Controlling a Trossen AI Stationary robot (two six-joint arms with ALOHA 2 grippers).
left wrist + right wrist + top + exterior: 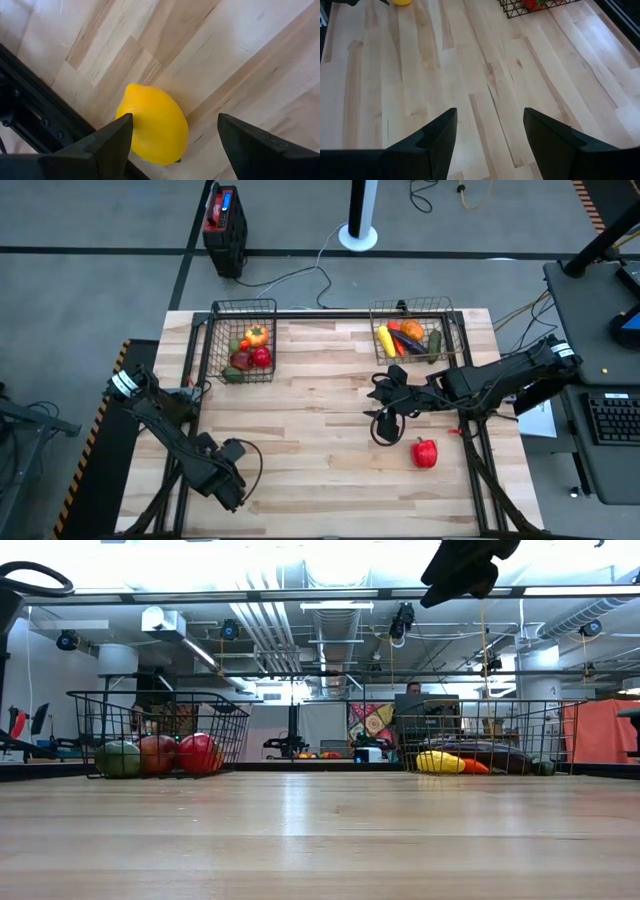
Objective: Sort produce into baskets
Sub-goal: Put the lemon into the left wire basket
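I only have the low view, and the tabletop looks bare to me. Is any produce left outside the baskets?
Observer: Yes. A red pepper lies in the open on the right half of the table.
Operator: Anything else loose?
Observer: A lemon sits between the open fingers of the left gripper, near the table's left side.
Operator: Is the right gripper carrying anything?
Observer: No. The right gripper is open and empty above the table.
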